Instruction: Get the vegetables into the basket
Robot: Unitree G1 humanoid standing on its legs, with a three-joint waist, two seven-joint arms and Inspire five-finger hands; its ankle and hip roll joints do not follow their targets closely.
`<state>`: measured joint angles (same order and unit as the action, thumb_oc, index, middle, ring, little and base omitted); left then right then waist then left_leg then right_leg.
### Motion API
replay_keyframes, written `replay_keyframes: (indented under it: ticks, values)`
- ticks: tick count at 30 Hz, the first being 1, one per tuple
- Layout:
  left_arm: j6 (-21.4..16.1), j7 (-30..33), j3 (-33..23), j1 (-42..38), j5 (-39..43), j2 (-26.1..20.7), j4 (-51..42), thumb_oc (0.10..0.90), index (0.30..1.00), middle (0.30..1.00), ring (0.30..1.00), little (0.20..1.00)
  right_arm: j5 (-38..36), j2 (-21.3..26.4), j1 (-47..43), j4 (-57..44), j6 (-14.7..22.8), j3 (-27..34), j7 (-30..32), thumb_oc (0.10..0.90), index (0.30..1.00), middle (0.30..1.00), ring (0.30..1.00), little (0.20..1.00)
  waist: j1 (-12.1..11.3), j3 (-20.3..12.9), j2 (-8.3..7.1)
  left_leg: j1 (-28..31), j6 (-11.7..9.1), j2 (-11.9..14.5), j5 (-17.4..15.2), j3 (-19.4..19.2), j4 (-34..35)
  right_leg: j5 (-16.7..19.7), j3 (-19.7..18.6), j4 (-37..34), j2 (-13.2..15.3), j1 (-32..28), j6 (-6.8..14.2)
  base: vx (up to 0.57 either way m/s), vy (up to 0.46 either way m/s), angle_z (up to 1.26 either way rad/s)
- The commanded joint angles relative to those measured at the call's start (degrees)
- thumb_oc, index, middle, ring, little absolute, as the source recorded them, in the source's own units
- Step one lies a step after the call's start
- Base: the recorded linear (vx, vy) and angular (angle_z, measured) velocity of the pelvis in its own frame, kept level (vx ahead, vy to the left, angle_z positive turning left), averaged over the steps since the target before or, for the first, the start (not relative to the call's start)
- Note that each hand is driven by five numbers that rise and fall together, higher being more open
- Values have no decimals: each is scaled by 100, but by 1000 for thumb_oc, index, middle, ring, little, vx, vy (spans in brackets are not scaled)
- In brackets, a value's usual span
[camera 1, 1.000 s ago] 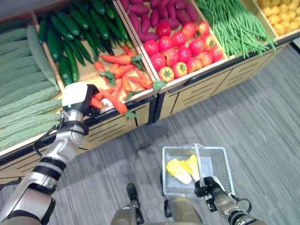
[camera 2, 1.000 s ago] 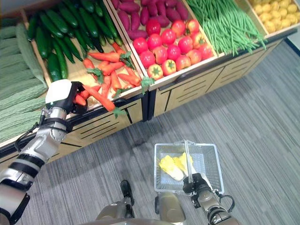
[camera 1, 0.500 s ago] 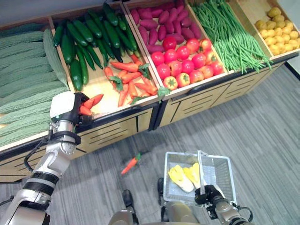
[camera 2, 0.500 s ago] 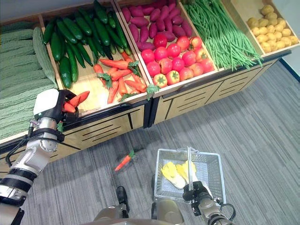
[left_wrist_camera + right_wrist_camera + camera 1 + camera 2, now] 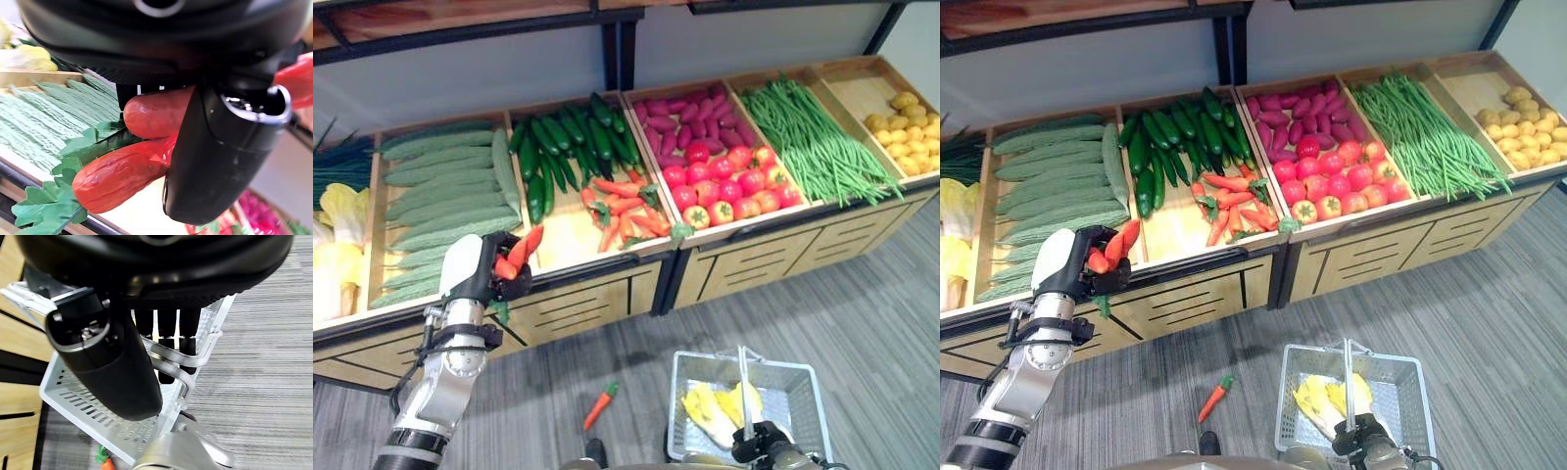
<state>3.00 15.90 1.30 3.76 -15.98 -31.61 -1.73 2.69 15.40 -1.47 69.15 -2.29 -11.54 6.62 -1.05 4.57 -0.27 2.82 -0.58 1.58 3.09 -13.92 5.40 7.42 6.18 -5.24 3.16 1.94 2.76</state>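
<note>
Three carrots [image 5: 518, 254] are being gripped by the left hand [image 5: 478, 271], raised in front of the produce stand [image 5: 1234, 284], with their tips pointing up past the hand. The left wrist view is giving what the eye views cannot: the carrots' green tops [image 5: 73, 171] hanging behind the curled thumb [image 5: 230, 147], with the bitter gourds [image 5: 44, 122] lying beyond them. The basket [image 5: 803, 392] is being held by its handle [image 5: 168, 360] in the right hand [image 5: 1359, 436], the fingers [image 5: 166, 352] hooked around it as seen from the right wrist. Yellow-green leafy vegetables [image 5: 720, 409] are lying inside the basket. A single carrot [image 5: 1213, 399] is lying on the grey floor [image 5: 1489, 313], between the two hands and outside the basket.
</note>
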Motion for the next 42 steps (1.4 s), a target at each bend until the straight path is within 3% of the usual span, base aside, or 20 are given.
replay_keyframes:
  ticks: [1,2,4,8,27,37,40,42]
  values:
    - [-976,-228,-335,-491,2024,146,-679,400,300,300,300,300,340,137,39,221,-11,-105,7,400,300,300,300,300,53,-257,-149,95,104,-69,-588,294,-40,-624,146,245,331,-169,362,-27,41,6]
    - [-979,-233,-339,-492,2032,144,-677,400,300,300,300,300,340,139,37,221,-11,-106,6,400,300,300,300,300,51,-260,-150,85,106,-70,-580,289,-40,-608,142,232,331,-163,359,-39,64,6]
    - [-1133,-614,-91,-427,3727,645,-625,400,300,300,300,300,438,168,-45,194,0,-154,-30,400,300,300,300,300,66,-253,-139,106,150,-111,-584,301,-40,-579,137,247,367,-176,378,-36,62,5]
    - [-1077,-1037,290,-310,4484,731,-868,400,300,300,300,300,431,154,-37,236,49,-44,-82,400,300,300,300,300,78,-201,-104,96,246,-214,-618,386,-40,-510,167,311,480,-166,455,-42,110,0]
    - [-918,-1021,621,-606,4534,611,-950,400,300,300,300,300,292,5,4,260,-41,32,5,400,300,300,300,300,119,-112,-172,225,489,-432,-762,414,-40,-481,42,795,679,-63,590,-21,82,1]
    - [-899,-1006,753,-881,4523,646,-790,400,300,300,300,300,278,45,87,157,-76,173,71,400,300,300,300,300,270,56,-118,199,678,-629,-864,39,-40,209,-250,853,845,285,753,-51,132,-19]
    - [-904,-995,751,-906,4525,648,-789,400,300,300,300,300,48,52,101,-26,-25,349,132,400,300,300,300,300,320,193,-50,239,708,-622,-918,-285,-40,510,-67,948,952,460,803,-20,114,-29]
    - [-887,-997,737,-878,4549,630,-784,400,300,300,300,300,48,25,153,-125,-7,347,129,400,300,300,300,300,396,297,17,336,680,-568,-982,-470,-40,465,355,1089,1090,487,879,10,103,-65]
